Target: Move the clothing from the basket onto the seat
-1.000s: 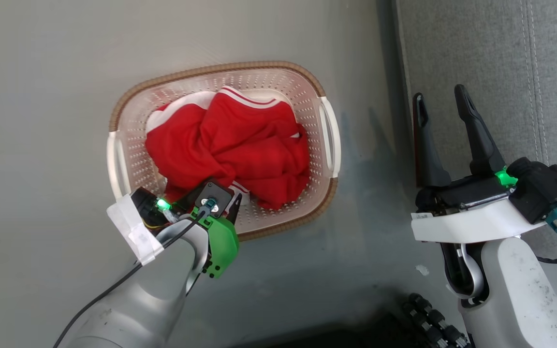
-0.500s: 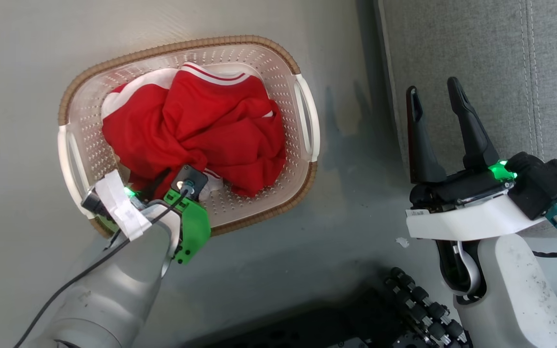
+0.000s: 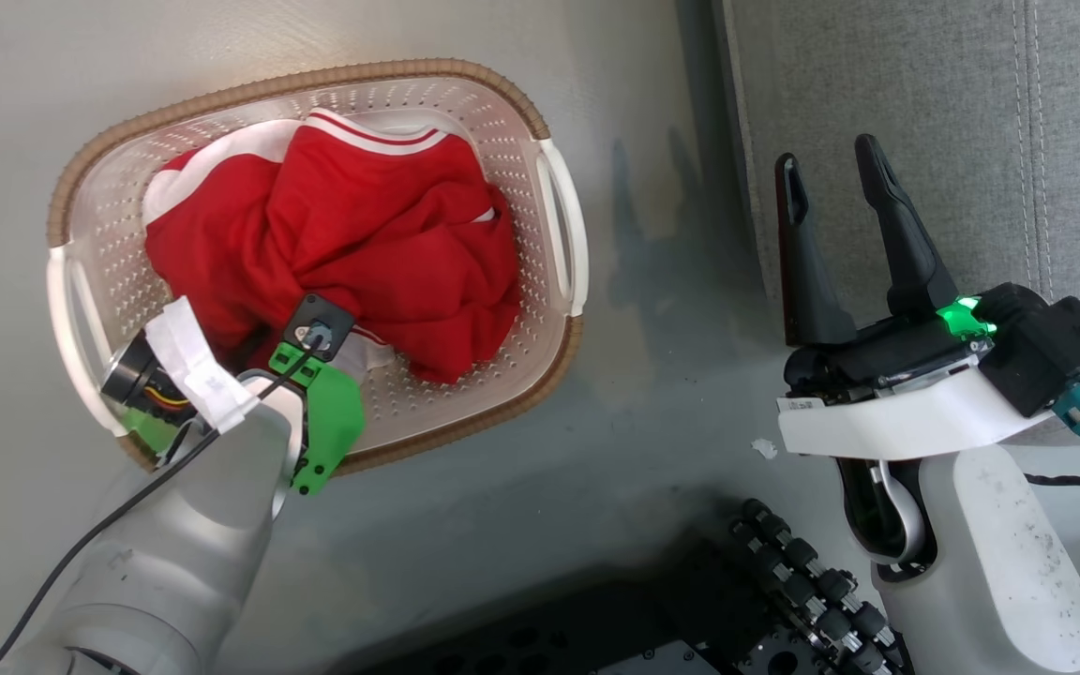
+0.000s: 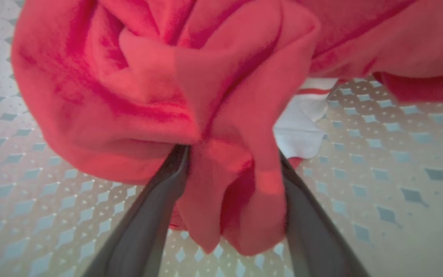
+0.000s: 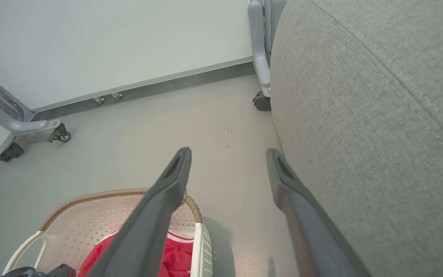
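Note:
The clothing, bright red with white trim, lies bunched in the cream perforated basket on the floor. My left gripper reaches down into the basket at its near left. Its fingers stand apart on either side of a hanging fold of the red clothing, above the basket floor. In the head view the fingertips are buried under the cloth and wrist. My right gripper is open and holds nothing, hovering by the edge of the grey seat. The right wrist view has that gripper between the basket and the seat.
Grey floor lies between basket and seat, with a small white scrap on it. My base with black rollers is at the bottom. Wheeled grey frame legs and a caster stand along the far wall.
The head camera has shifted, so the basket sits further left in view. My left wrist has moved lower over the basket, its jaws narrowing slightly around the cloth. The right arm holds still.

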